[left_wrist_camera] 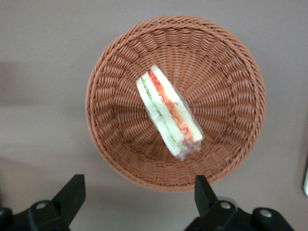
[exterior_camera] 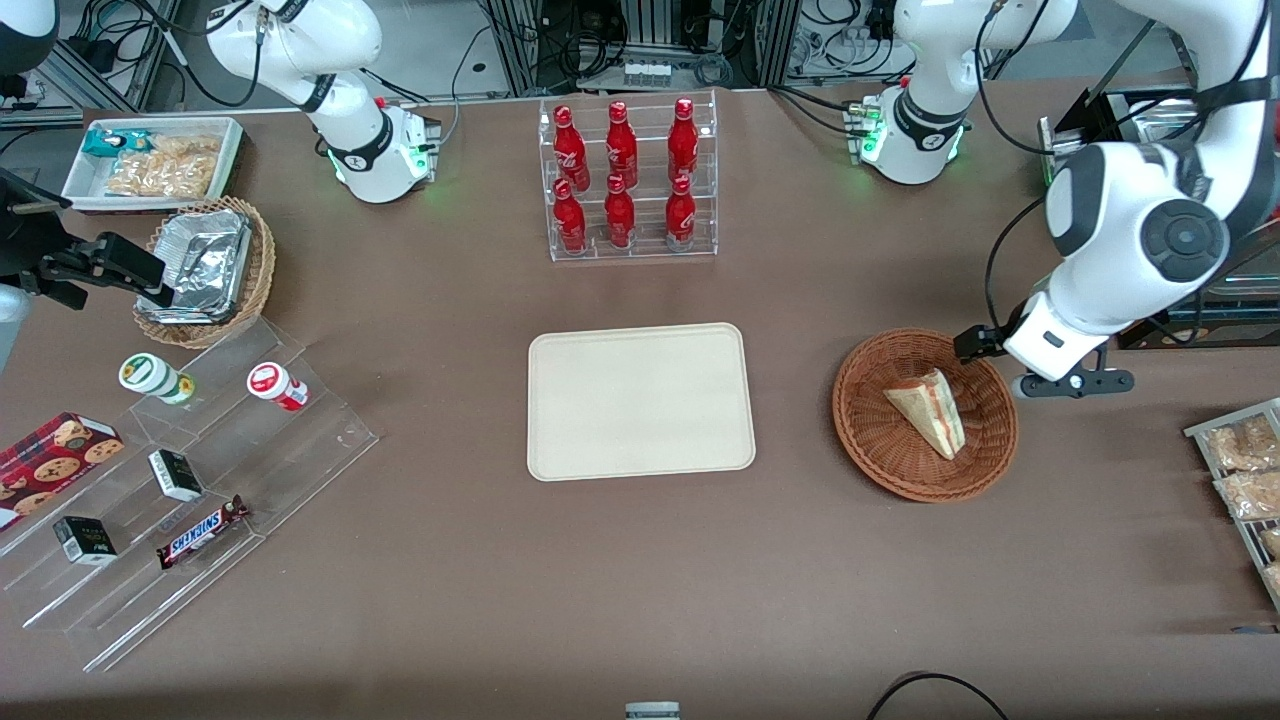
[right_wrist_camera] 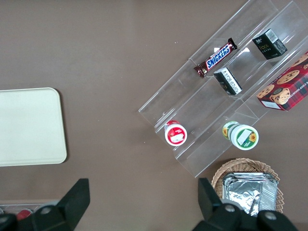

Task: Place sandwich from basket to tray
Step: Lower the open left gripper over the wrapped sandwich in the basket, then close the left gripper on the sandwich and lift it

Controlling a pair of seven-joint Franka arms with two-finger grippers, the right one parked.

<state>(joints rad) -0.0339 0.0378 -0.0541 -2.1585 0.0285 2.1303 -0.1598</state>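
Note:
The sandwich (exterior_camera: 930,410) is a pale bread wedge and lies in the round reddish-brown wicker basket (exterior_camera: 880,450), toward the working arm's end of the table. In the left wrist view the sandwich (left_wrist_camera: 168,113) shows its red, white and green layers in the middle of the basket (left_wrist_camera: 231,72). The left gripper (exterior_camera: 985,345) hangs above the basket's rim, on the side farther from the front camera. It is open and empty (left_wrist_camera: 137,192), with the fingers wide apart and nothing between them. The cream-beige tray (exterior_camera: 640,400) lies empty at the table's middle, beside the basket. It also shows in the right wrist view (right_wrist_camera: 29,127).
A clear rack of red bottles (exterior_camera: 628,180) stands farther from the camera than the tray. Metal trays of snacks (exterior_camera: 1245,470) lie at the working arm's end. A stepped acrylic display (exterior_camera: 190,480), a lighter foil-filled basket (exterior_camera: 205,270) and a white snack tray (exterior_camera: 150,160) are at the parked arm's end.

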